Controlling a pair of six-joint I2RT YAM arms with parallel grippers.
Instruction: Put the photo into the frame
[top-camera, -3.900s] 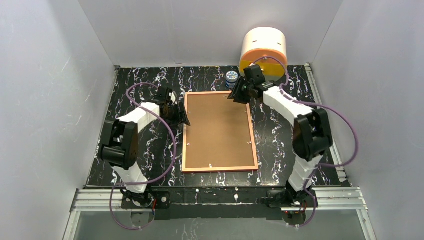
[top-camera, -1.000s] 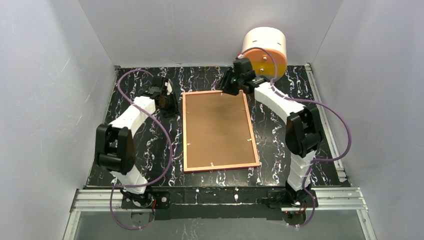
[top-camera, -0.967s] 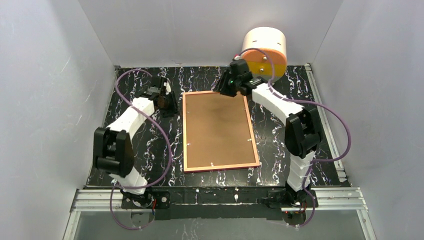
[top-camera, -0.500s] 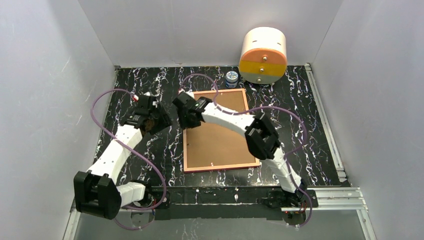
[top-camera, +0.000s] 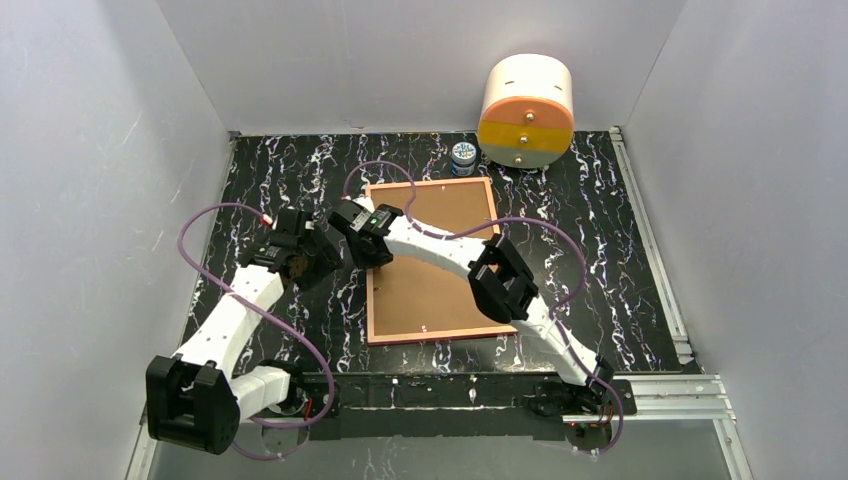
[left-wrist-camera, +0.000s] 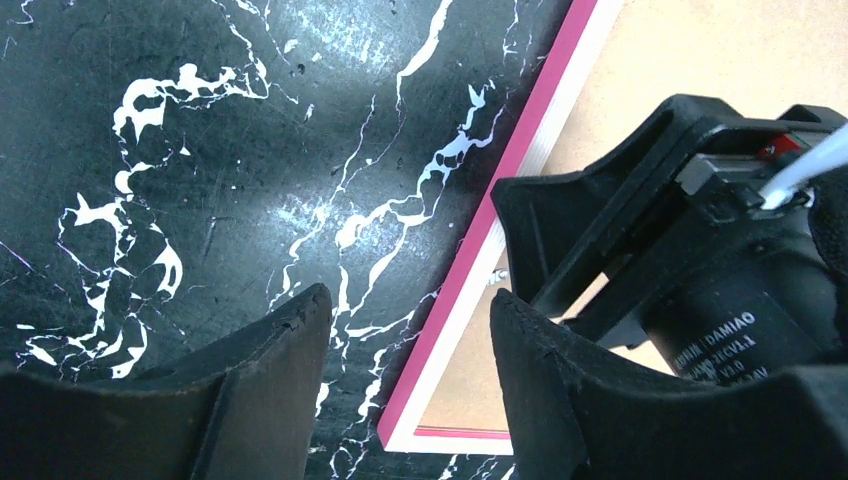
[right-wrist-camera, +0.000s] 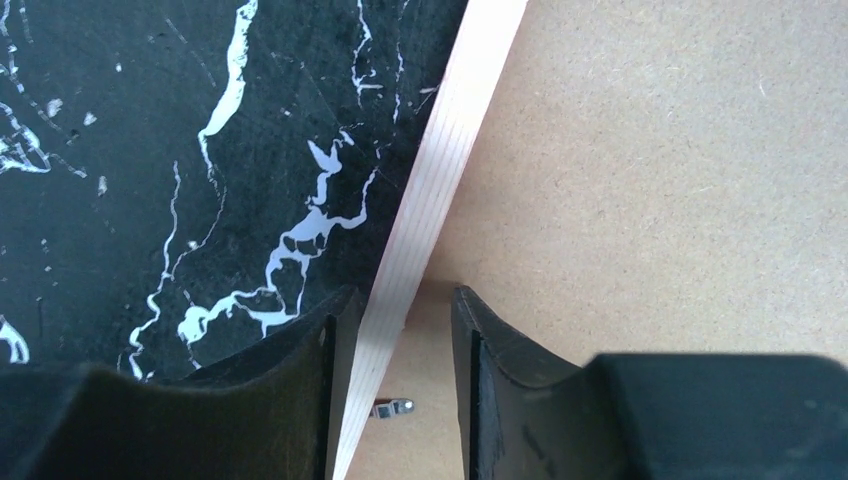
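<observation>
The frame (top-camera: 440, 338) lies face down on the black marble table, its brown backing board (top-camera: 420, 295) facing up. The photo is out of view. My right arm reaches across the board, and the right gripper (top-camera: 362, 250) stands open astride the frame's left rim (right-wrist-camera: 450, 150), one finger on the table side and one over the board (right-wrist-camera: 650, 180). A small metal tab (right-wrist-camera: 390, 407) sits between its fingers. My left gripper (top-camera: 325, 262) hangs open just left of that rim, holding nothing. In the left wrist view, the pink edge (left-wrist-camera: 520, 160) and a frame corner show beyond the left gripper (left-wrist-camera: 408, 295).
A white cylinder with orange and yellow drawer fronts (top-camera: 527, 105) stands at the back right, with a small blue jar (top-camera: 462, 157) next to it. Grey walls close in the table (top-camera: 280, 170) on three sides. The two grippers are close together.
The right arm swung from the frame's far edge across to its left rim. The left arm drew back toward the near side along that rim, and its jaws narrowed slightly.
</observation>
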